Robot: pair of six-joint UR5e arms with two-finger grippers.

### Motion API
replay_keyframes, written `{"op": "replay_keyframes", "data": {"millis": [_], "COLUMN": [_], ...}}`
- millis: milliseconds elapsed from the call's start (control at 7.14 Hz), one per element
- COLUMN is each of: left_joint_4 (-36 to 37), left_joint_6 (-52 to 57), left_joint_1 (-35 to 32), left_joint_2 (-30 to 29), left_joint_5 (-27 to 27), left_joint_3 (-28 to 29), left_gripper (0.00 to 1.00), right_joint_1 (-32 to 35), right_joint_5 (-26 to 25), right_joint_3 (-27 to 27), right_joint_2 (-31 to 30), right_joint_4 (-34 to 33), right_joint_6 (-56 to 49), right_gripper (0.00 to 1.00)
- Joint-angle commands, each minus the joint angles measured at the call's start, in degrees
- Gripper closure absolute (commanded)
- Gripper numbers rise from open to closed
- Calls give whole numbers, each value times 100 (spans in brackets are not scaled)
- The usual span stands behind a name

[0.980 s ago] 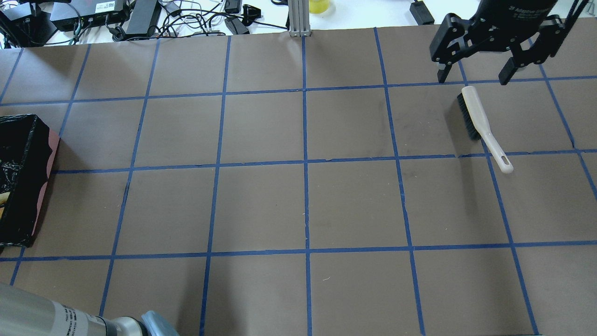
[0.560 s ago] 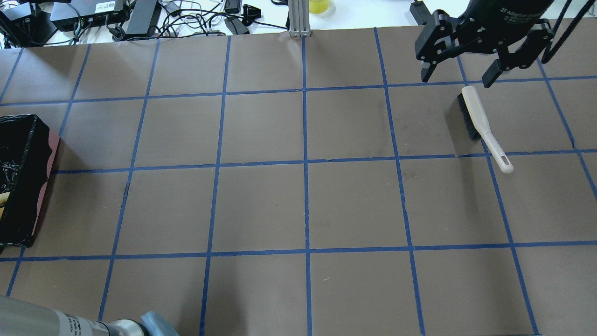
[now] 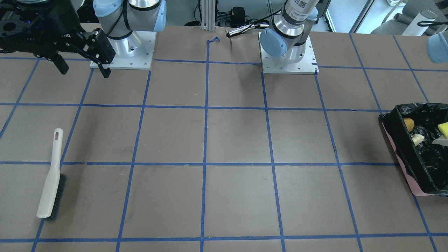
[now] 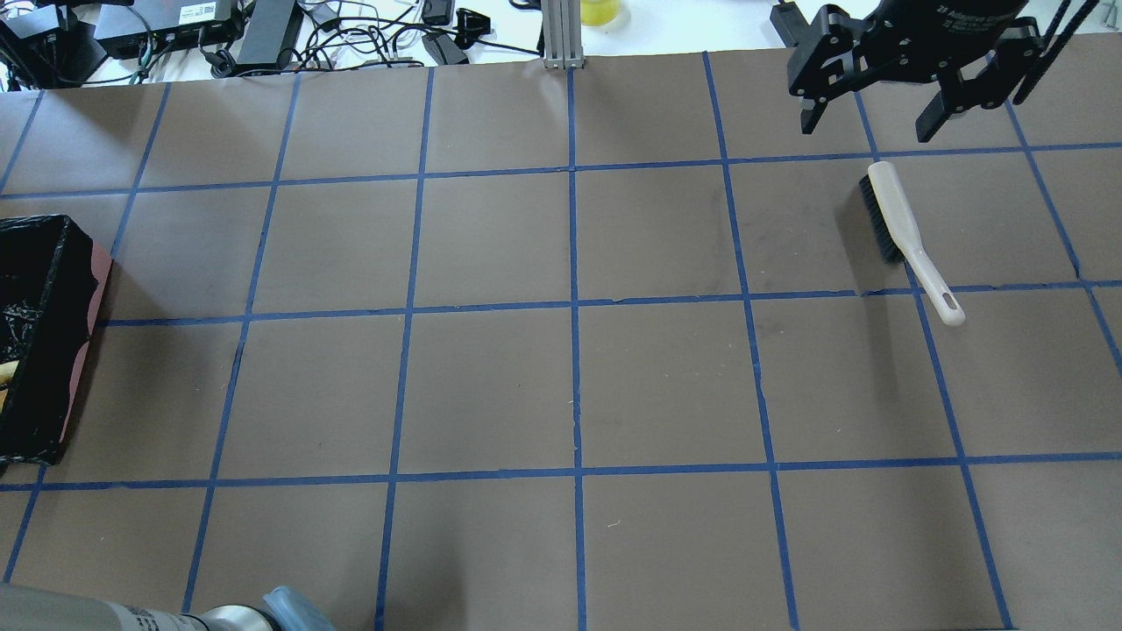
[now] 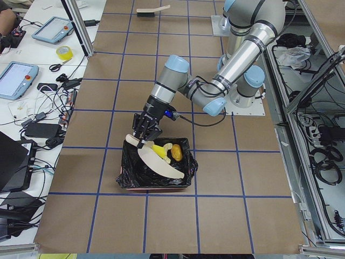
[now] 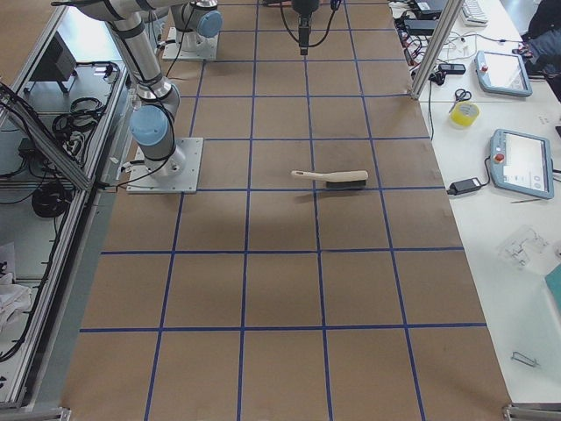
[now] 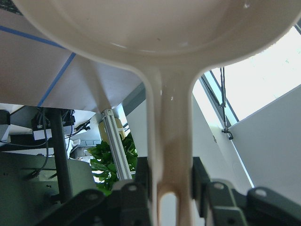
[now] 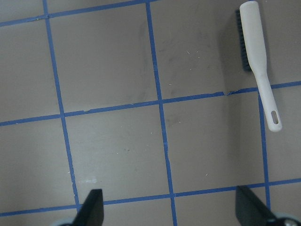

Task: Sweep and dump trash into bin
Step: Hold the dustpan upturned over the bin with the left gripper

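The bin (image 5: 129,181) is a pink-sided box with a black bag; it also shows at the right edge of the front view (image 3: 402,154) and at the left edge of the overhead view (image 4: 83,350). The trash lies inside it: a golden-brown lump (image 3: 408,123), a cream-orange piece (image 3: 417,139) and a yellow wedge (image 3: 443,128). My left gripper (image 7: 171,188) is shut on the handle of the beige dustpan (image 5: 159,164), which is tilted over the bin. My right gripper (image 4: 868,127) is open and empty, raised just beyond the brush (image 4: 903,237).
The beige brush with black bristles lies flat on the brown, blue-taped table, apart from the right gripper (image 3: 85,71); it shows in the front view (image 3: 50,178) and the right wrist view (image 8: 256,56). Cables and boxes (image 4: 219,35) line the far table edge.
My right gripper has shifted a little left and toward the far edge, still open above the brush. The left arm's link at the bottom left has slid lower out of the overhead view.
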Motion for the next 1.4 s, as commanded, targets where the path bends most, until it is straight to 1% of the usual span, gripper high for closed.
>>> {"op": "replay_keyframes", "data": {"millis": [0,140,280,420,700,840,980,1120,1260], "left_joint_4": [34,52,261,420,465,517,892,1087,1107], "left_joint_6": [12,29,38,38,38,47,56,56,56], "left_joint_1": [1,18,18,36,71,71,80,80,80], "left_joint_2": [229,247,248,239,248,265,274,283,300], "left_joint_5": [86,60,42,25,33,42,25,25,33], "left_joint_3": [-214,-215,-224,-241,-250,-381,-521,-644,-654], "left_gripper": [100,100,100,100,100,100,100,100,100], "right_joint_1": [3,3,-5,3,29,178,257,258,258], "right_joint_5": [-68,-34,-33,-68,-25,-59,-77,-103,-130], "right_joint_3": [110,338,505,550,559,586,595,586,586], "right_joint_2": [58,14,-117,-161,-109,-100,-39,-4,5], "right_joint_4": [-74,-135,-301,-329,-583,-575,-619,-845,-839], "right_joint_6": [14,13,-22,47,144,284,303,251,224], "right_gripper": [6,6,4,4,4,4,3,1,2]}}
